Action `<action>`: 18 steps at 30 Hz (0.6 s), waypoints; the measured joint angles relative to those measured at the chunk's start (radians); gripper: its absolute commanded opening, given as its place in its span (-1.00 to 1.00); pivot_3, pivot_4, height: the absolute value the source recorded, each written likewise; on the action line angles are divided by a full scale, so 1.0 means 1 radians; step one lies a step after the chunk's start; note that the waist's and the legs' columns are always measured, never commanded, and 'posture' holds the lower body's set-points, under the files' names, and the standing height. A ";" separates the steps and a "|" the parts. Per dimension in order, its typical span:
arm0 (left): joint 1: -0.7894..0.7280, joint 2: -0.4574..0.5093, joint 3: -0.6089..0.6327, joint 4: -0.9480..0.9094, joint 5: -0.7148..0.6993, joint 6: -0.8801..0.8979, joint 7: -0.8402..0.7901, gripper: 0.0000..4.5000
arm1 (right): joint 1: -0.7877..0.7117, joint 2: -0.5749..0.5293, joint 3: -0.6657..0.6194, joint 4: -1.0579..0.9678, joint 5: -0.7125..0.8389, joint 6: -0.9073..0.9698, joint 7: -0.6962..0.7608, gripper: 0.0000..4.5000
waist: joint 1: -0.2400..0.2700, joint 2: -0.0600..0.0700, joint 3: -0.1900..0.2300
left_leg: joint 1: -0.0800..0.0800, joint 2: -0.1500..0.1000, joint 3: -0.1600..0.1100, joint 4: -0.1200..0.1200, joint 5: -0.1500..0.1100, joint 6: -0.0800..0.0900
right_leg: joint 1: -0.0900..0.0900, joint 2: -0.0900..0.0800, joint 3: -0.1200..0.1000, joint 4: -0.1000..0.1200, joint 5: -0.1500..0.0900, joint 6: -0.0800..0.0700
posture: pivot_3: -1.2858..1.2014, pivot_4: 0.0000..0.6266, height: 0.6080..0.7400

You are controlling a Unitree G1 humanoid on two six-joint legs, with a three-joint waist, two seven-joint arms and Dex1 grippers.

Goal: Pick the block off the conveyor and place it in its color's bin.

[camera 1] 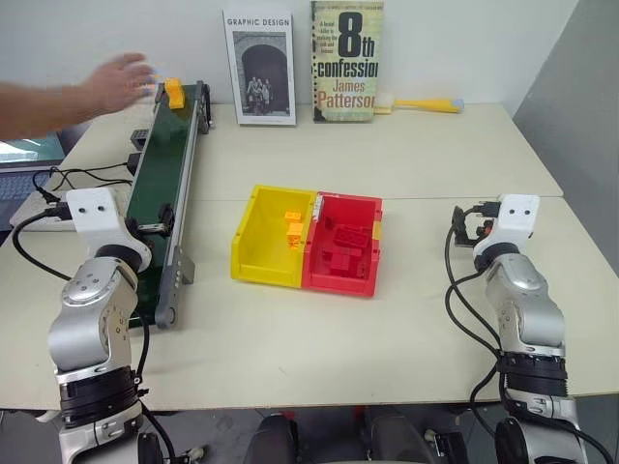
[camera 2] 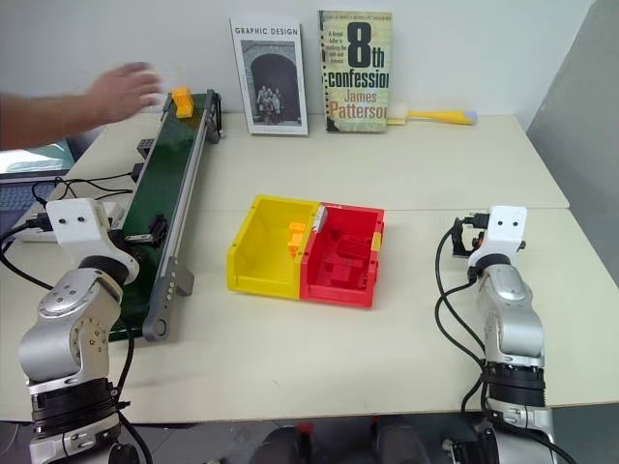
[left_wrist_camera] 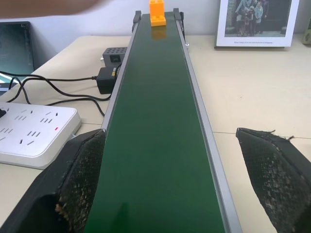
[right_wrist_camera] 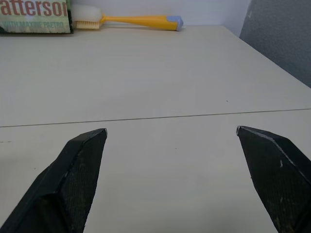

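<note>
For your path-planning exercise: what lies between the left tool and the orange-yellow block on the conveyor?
Only bare green conveyor belt, seen in the left wrist view, separates the left tool from the block.

Both arms (camera 1: 92,309) silver-grey metal w/ black joint rings; white boxy wrist blocks (camera 1: 94,211) w/ small dark dots, prob. screws. Black cables (camera 1: 462,290) loop alongside. Fingers (left_wrist_camera: 73,189) black, wedge-shaped, rough textured pads.

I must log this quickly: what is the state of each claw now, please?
Left claw: open, holding nothing, over the conveyor.
Right claw: open, holding nothing, above the table.
</note>
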State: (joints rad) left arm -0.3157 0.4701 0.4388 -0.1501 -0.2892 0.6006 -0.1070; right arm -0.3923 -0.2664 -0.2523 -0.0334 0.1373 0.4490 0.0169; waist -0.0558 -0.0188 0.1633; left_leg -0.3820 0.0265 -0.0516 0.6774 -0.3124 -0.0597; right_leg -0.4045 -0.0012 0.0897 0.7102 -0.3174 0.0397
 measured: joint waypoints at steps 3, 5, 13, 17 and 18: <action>-0.005 0.000 0.000 0.001 0.000 0.000 0.001 0.99 | 0.000 0.001 0.001 0.000 0.000 0.000 0.000 1.00 | 0.000 0.000 0.000 | 0.000 0.000 0.000 0.000 0.000 0.000 | 0.000 0.000 0.000 0.000 0.000 0.000 | 0.03 -0.52 1.00; -0.006 0.000 0.000 0.001 0.000 -0.003 0.001 0.99 | 0.000 0.002 0.002 0.000 0.000 0.000 0.002 1.00 | 0.000 0.000 0.000 | 0.000 0.000 0.000 0.000 0.000 0.000 | 0.000 0.000 0.000 0.000 0.000 0.000 | 0.03 -0.52 1.00; -0.004 0.026 0.001 -0.006 -0.001 0.008 -0.006 0.99 | -0.006 -0.021 0.011 0.000 0.005 -0.001 0.045 1.00 | 0.000 0.000 0.000 | 0.000 0.000 0.000 0.000 0.000 0.000 | 0.000 0.000 0.000 0.000 0.000 0.000 | 0.03 -0.52 1.00; -0.019 0.039 0.024 -0.020 -0.015 0.033 -0.006 0.99 | -0.069 -0.088 0.019 0.000 0.070 0.015 0.179 1.00 | -0.001 0.000 0.000 | 0.000 0.000 0.000 0.000 0.000 0.000 | 0.000 0.000 0.000 0.000 0.000 0.000 | 0.03 -0.52 1.00; -0.030 0.039 0.027 -0.018 -0.016 0.042 0.001 0.99 | -0.088 -0.107 0.024 0.000 0.101 0.029 0.226 1.00 | 0.000 0.000 0.000 | 0.000 0.000 0.000 0.000 0.000 0.001 | 0.000 0.000 0.000 0.000 0.000 0.000 | 0.03 -0.52 1.00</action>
State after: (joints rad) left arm -0.3458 0.5095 0.4658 -0.1680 -0.3050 0.6423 -0.1057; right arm -0.4798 -0.3732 -0.2288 -0.0337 0.2379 0.4780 0.2431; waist -0.0562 -0.0188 0.1634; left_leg -0.3819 0.0262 -0.0520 0.6776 -0.3127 -0.0592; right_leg -0.4044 -0.0009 0.0893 0.7102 -0.3174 0.0397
